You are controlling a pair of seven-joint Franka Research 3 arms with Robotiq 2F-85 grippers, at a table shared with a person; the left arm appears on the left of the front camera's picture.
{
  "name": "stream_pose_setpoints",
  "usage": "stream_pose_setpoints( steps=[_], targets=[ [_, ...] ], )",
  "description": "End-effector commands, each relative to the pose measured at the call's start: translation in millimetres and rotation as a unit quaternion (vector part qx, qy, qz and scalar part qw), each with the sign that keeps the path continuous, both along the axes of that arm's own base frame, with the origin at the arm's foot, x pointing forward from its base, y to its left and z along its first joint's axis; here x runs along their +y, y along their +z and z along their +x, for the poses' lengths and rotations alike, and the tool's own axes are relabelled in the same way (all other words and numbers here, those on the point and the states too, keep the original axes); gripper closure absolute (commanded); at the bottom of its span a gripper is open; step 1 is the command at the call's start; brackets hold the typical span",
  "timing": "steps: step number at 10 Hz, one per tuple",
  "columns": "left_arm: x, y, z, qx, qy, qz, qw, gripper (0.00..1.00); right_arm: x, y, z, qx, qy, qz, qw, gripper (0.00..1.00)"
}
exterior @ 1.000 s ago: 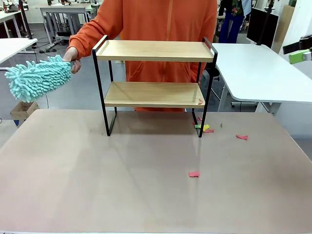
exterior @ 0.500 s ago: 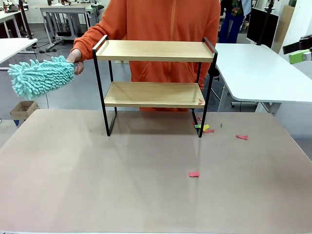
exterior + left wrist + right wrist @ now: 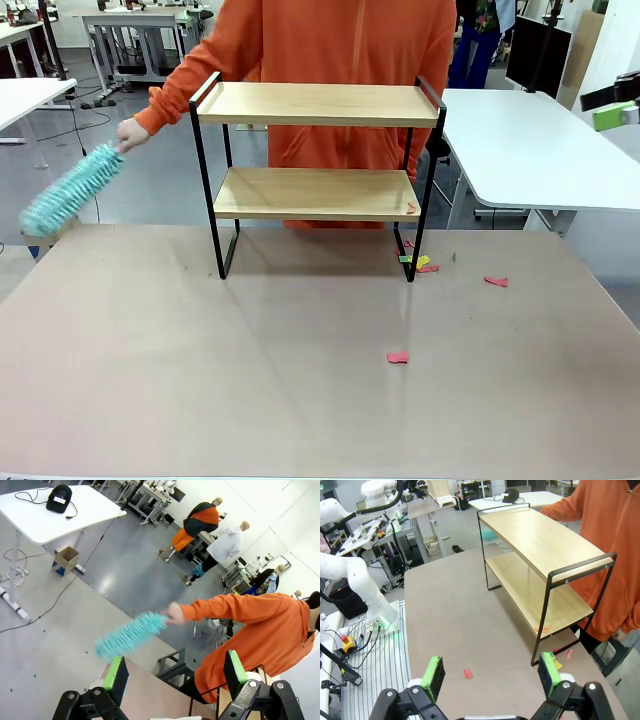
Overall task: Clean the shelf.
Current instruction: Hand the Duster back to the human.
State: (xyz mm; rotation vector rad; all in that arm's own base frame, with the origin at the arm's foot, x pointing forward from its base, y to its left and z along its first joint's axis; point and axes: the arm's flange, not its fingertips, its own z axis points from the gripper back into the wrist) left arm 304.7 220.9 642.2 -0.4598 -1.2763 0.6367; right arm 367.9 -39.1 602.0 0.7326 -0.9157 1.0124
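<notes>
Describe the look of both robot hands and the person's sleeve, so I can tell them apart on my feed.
The left hand and right hand look alike: black two-finger bodies with bright green pads on the inner faces and round bolts at the finger joints. The person's sleeve is plain orange, long, reaching the wrist.

The shelf (image 3: 315, 175) stands on the table (image 3: 200, 380), person (image 3: 340, 40) behind, duster (image 3: 70, 190) left.

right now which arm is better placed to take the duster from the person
Probably the left. The person's hand holds the teal duster off the shelf's left end, the robot's left side, and the open left gripper looks toward it. The open right gripper faces the shelf's other end.
</notes>
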Motion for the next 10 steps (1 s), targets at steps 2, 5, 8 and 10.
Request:
stream_pose_setpoints(
  steps=[2,5,8,10],
  targets=[
    [-1.8,-0.6,-2.3,-0.003,0.002,0.003,1.0,0.0,0.0,1.3,1.4,-0.007,0.002,0.002,1.0,0.0],
    [-1.8,-0.6,-2.3,-0.003,0.002,0.003,1.0,0.0,0.0,1.3,1.4,-0.007,0.002,0.002,1.0,0.0],
    [-1.8,-0.6,-2.3,-0.003,0.002,0.003,1.0,0.0,0.0,1.3,1.4,-0.007,0.002,0.002,1.0,0.0],
    [-1.8,-0.6,-2.3,-0.003,0.002,0.003,1.0,0.0,0.0,1.3,1.4,-0.007,0.002,0.002,1.0,0.0]
  ],
)
